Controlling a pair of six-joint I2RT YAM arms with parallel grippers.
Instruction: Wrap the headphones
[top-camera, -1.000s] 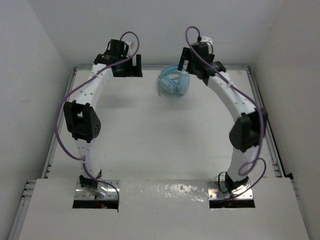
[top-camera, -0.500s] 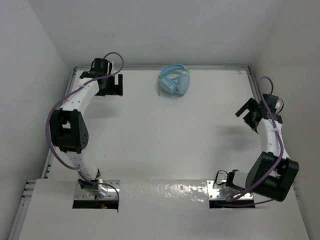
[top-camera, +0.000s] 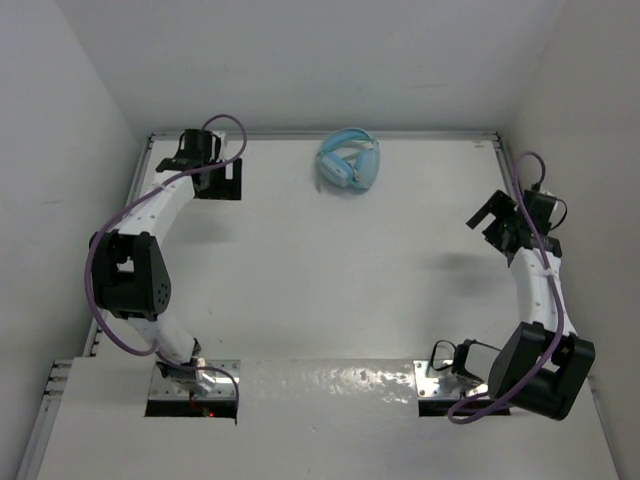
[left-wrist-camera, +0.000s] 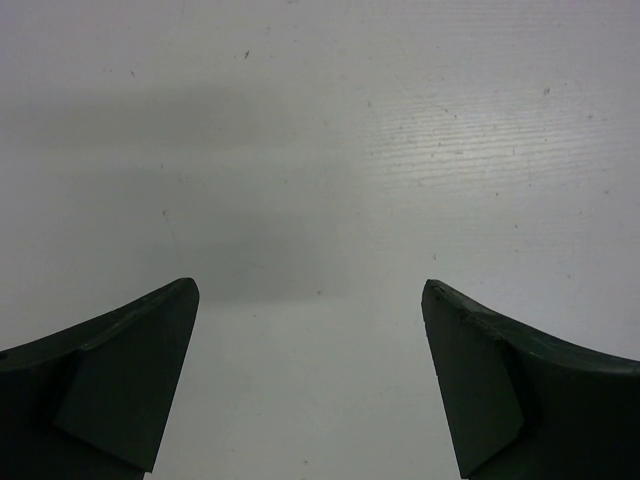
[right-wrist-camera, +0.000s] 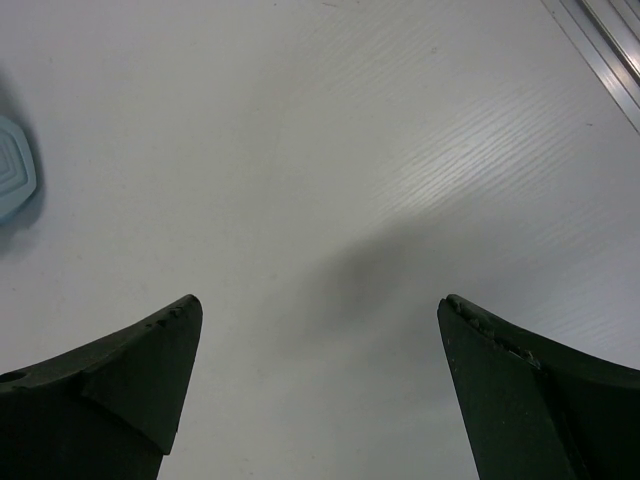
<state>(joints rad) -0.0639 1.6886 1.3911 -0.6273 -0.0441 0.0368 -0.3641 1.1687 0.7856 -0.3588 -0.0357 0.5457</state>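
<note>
**Headphones at far edge, both claws spread and clear**

Found the headphones (top-camera: 349, 162) lying on the table (top-camera: 330, 290) close to its far edge, slightly right of the middle. Noted the ear cups side by side and the headband arching toward the far edge. Could not make out the cable at this size.

Located the left claw (top-camera: 220, 183) near the far left corner, well apart from the headphones. Checked the left wrist view: fingers (left-wrist-camera: 120, 380) spread wide, with only bare white table between them, gripping nothing.

Located the right claw (top-camera: 490, 222) by the right edge of the table, about midway along it, also well apart from the headphones. Checked the right wrist view: fingers (right-wrist-camera: 110, 390) spread wide over bare table, pinching nothing. Spotted a pale blue sliver of the headphones (right-wrist-camera: 12, 175) at the left border of that view, and the metal rail (right-wrist-camera: 600, 45) of the table's edge in its upper right corner.
</note>
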